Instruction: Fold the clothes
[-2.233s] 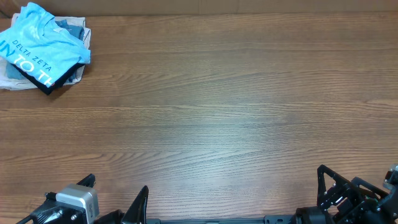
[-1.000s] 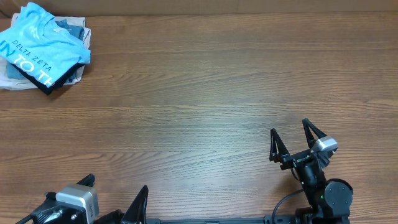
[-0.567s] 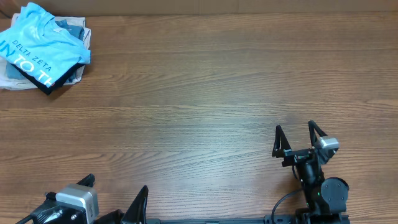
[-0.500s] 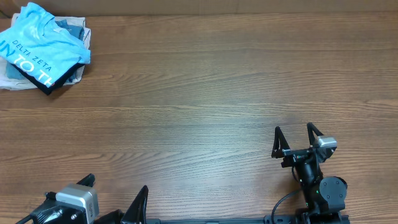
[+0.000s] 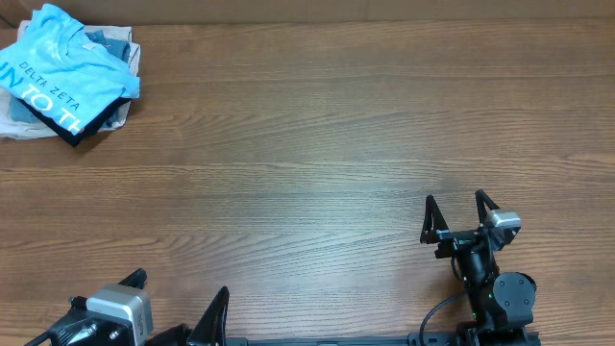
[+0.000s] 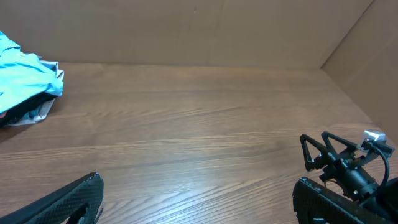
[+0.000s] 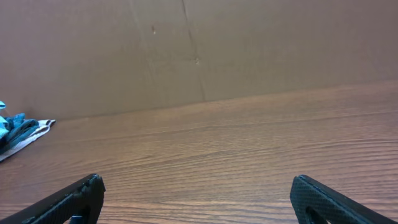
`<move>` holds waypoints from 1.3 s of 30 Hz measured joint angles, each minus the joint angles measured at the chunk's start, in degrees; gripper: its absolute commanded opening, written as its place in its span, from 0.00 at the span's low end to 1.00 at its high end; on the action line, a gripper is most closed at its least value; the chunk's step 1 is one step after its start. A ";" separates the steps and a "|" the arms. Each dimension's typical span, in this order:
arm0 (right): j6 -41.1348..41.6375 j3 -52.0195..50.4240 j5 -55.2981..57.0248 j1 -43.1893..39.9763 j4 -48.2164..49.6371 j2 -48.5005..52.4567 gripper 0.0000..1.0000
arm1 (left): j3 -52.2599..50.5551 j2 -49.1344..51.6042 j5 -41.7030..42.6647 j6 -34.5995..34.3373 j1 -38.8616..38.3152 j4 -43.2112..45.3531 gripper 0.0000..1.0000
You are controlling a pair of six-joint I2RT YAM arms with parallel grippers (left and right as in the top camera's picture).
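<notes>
sky-blue, the clothes [image 5: 67, 67] sit in the upper left corner of the overhead frame. they are a folded t-shirt with white lettering, "delta zeta" readable on it, lying on top of a small pile. beneath it a black folded shirt [image 5: 63, 132] shows as a dark edge along the pile's lower side. a denim-blue garment [image 5: 115, 43] peeks out at the pile's upper right, and a white garment [image 5: 21, 127] sticks out at its lower left.

the pile rests on a table [image 5: 307, 144] of brown wood-grain laminate, the grain running left to right across the frame. a plain brown cardboard wall [image 7: 186, 50] stands along the far edge. in the left wrist view a second cardboard panel rises at the upper right.

the right gripper [image 5: 455, 198] is in the lower right of the overhead frame. its two black fingers are spread wide and point toward the top of the frame, with only tabletop between them. the left gripper [image 5: 183, 283] is at the bottom edge, lower left, its fingers likewise spread wide. both are well apart from the clothes.
</notes>
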 measured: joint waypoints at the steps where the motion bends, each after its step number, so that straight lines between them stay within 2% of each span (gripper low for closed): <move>1: -0.02 0.00 0.00 0.02 -0.02 0.00 1.00 | 0.00 0.00 0.00 0.00 0.00 0.00 1.00; 19: -0.02 0.00 0.02 0.00 -0.02 0.00 1.00 | 0.00 0.00 -0.90 -0.28 0.00 0.00 1.00; 25: -0.04 0.00 -0.02 0.02 -0.04 0.00 1.00 | -2.29 -0.11 -4.74 -8.66 -1.86 1.01 1.00; 29: -0.02 0.00 -0.02 0.02 -0.04 0.00 1.00 | -11.34 -1.77 -8.85 -12.94 -7.34 12.50 1.00; 34: 0.00 0.00 -0.02 0.02 -0.02 0.00 1.00 | -33.00 -11.15 -12.76 -14.19 -16.06 35.43 1.00; 39: -0.02 0.00 0.00 0.02 -0.02 0.00 1.00 | -53.09 -21.92 -15.30 -14.88 -20.44 54.21 1.00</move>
